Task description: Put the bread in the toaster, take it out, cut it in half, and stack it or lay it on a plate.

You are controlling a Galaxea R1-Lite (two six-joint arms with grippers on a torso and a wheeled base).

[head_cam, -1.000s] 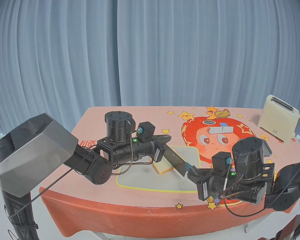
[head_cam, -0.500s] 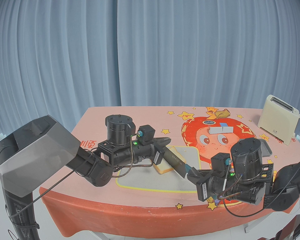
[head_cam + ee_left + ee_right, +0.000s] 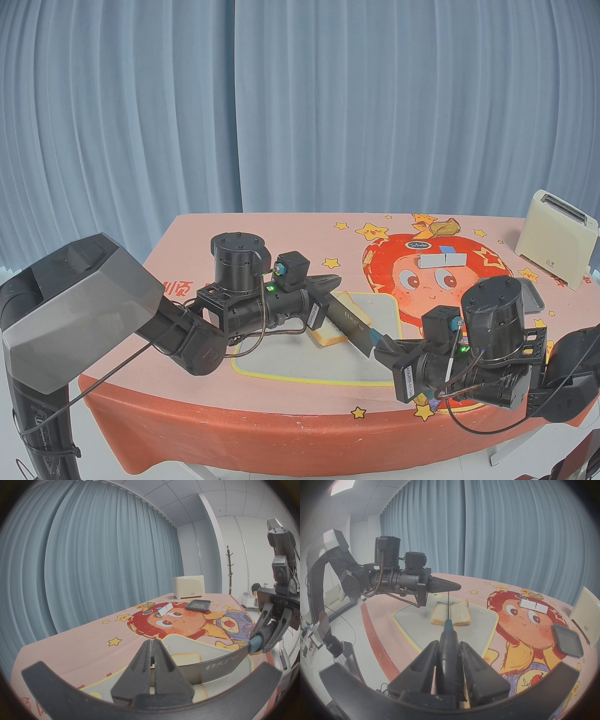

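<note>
Mid-frame, the bread (image 3: 326, 338) lies on the board (image 3: 294, 362) under the knife (image 3: 351, 322), grasped in the right jaws, its blade running up-left toward the clenched, empty left jaws above the bread.

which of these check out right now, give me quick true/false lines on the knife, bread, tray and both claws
1. The right claw grips the knife by its handle. True.
2. The bread sits in the toaster. False: it lies on the cutting board.
3. The left claw is shut. True.
4. The tray lies on the cutting board. False: it lies on the tablecloth near the toaster.
5. The knife blade runs across the middle of the bread. True.
</note>
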